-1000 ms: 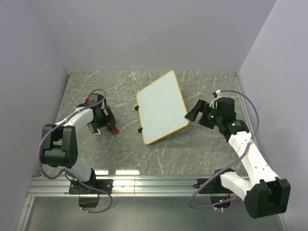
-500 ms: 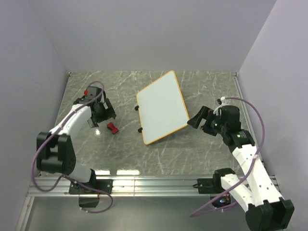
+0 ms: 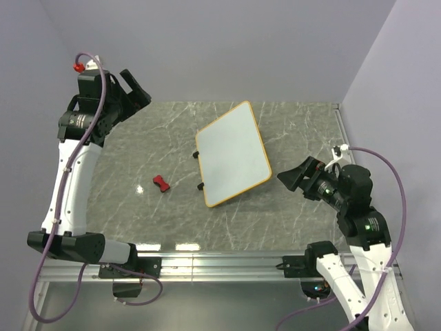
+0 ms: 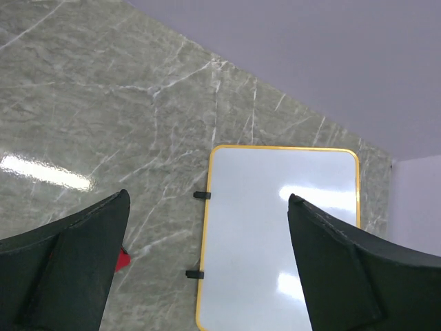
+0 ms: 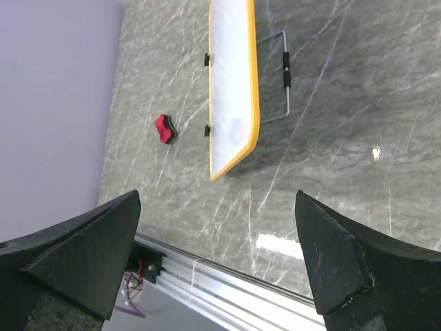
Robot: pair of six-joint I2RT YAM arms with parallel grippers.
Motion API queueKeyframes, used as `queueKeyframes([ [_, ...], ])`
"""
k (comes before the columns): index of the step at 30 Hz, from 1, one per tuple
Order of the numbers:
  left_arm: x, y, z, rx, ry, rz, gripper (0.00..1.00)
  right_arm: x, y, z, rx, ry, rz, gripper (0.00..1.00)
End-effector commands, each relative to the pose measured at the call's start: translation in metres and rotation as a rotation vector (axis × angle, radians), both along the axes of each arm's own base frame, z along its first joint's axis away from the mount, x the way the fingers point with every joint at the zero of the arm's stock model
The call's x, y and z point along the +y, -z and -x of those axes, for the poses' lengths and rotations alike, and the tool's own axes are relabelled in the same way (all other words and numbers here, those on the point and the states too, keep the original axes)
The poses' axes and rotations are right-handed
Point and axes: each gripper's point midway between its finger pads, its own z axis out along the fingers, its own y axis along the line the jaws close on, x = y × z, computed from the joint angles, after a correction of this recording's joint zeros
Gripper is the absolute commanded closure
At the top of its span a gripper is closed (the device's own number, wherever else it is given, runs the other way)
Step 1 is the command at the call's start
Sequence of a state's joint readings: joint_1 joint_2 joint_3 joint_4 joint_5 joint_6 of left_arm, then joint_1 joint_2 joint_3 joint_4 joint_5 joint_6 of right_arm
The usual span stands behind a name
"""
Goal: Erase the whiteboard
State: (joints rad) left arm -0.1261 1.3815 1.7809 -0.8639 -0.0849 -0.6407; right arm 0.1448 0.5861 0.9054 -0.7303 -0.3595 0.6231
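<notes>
The whiteboard (image 3: 231,153) with an orange-yellow rim lies propped at a tilt in the middle of the table, its face blank white. It also shows in the left wrist view (image 4: 282,234) and edge-on in the right wrist view (image 5: 232,76). A small red eraser block (image 3: 161,183) lies on the table left of the board and shows in the right wrist view (image 5: 165,129). My left gripper (image 3: 136,86) is open and empty, raised high at the far left. My right gripper (image 3: 296,175) is open and empty, right of the board and apart from it.
Two small black clips (image 4: 201,195) sit on the board's left edge. A wire stand with a black grip (image 5: 286,69) props the board from behind. An aluminium rail (image 3: 220,262) runs along the near edge. Grey walls close in the left, back and right.
My left arm has lifted away from the eraser, up and back to the far left. My right arm has pulled back from the board's right edge toward the near right.
</notes>
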Motion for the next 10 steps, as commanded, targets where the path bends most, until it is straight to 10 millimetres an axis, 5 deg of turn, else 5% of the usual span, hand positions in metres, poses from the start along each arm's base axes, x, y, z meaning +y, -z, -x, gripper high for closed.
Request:
queueKeyframes([
  [1,-0.001,-0.011,0.009,-0.019,-0.006,0.022,0.0,-0.002,-0.007,0.014,-0.013,-0.01,0.006,0.0],
  [10,-0.006,-0.032,0.013,-0.126,0.063,-0.031,0.0,-0.006,0.003,0.037,-0.024,-0.022,0.031,0.0],
])
